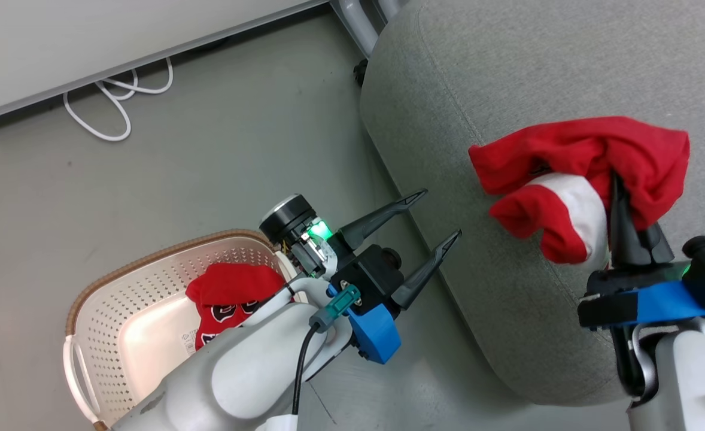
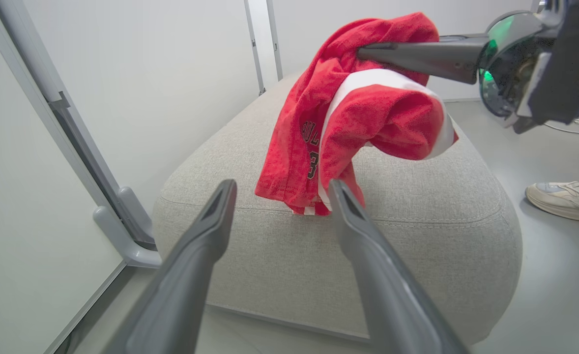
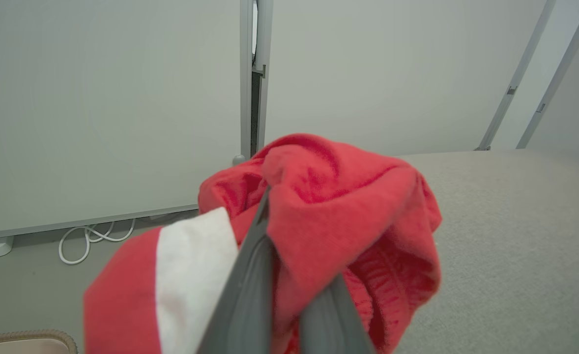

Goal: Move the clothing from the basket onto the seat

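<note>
1. Two red garments are in view. One is the striped garment (image 1: 580, 173), red with a white band. The other is the jersey (image 1: 230, 296), with black-and-white lettering.
2. One basket (image 1: 125, 281), cream and perforated with a brown rim, stands on the floor (image 1: 239, 137). The jersey lies crumpled inside it, at the end nearer the seat, partly hidden by the left forearm.
3. One seat (image 1: 508, 72) is in view, grey fabric with a rounded corner and a seam just below its top edge.
4. The right gripper (image 1: 620, 197) has its fingers pinched together on the striped garment. It holds the garment bunched over the seat's top, inboard of the edge. In the left wrist view the cloth's lowest fold hangs down to the top near the seam, but I cannot tell whether it touches.
5. The left gripper (image 1: 441, 212) holds nothing, and its fingers are spread wide. It hangs over the floor just beside the seat's side, between basket and seat.
6. The basket's rim is near the seat's side, with a strip of floor between them. A wide stretch of grey fabric lies beyond the held garment.
7. One white cable (image 1: 116, 102) loops along the wall base, well apart from the basket. One pale shoe (image 2: 564, 196) rests on the floor beside the seat.
</note>
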`<state>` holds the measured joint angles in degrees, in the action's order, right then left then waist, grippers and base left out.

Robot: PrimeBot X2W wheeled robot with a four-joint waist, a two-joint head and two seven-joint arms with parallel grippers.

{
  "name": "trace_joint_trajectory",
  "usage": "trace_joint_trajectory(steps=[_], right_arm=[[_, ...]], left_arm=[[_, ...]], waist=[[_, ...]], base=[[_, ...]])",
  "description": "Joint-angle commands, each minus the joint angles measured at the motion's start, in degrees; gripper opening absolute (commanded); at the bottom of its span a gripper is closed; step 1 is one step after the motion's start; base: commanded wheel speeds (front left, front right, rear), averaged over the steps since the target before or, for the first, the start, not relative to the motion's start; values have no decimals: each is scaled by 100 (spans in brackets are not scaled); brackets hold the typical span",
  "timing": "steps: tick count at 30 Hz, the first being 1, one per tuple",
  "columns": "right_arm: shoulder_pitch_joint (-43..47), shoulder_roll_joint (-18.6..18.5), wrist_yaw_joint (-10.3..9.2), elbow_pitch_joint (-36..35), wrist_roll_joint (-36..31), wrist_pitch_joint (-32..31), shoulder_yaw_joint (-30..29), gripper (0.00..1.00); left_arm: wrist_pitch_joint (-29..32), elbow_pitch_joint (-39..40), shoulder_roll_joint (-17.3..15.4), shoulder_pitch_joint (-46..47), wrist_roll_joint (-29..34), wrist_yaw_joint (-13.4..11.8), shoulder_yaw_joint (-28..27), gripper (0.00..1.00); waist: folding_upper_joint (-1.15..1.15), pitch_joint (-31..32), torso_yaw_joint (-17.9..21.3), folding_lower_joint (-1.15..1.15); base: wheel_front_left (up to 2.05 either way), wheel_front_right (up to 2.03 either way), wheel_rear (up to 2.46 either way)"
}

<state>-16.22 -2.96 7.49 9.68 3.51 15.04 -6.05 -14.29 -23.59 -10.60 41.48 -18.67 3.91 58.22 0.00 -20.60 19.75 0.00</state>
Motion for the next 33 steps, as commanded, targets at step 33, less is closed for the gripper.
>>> trace_joint_trajectory(steps=[33], right_arm=[[-4225,-2021,1,495,-254,21,-2755,0]], left_arm=[[631,1359,-1014,1569,599,-135,-233,100]], waist=[[0,-3067,-509,0]], base=[[0,0,0]])
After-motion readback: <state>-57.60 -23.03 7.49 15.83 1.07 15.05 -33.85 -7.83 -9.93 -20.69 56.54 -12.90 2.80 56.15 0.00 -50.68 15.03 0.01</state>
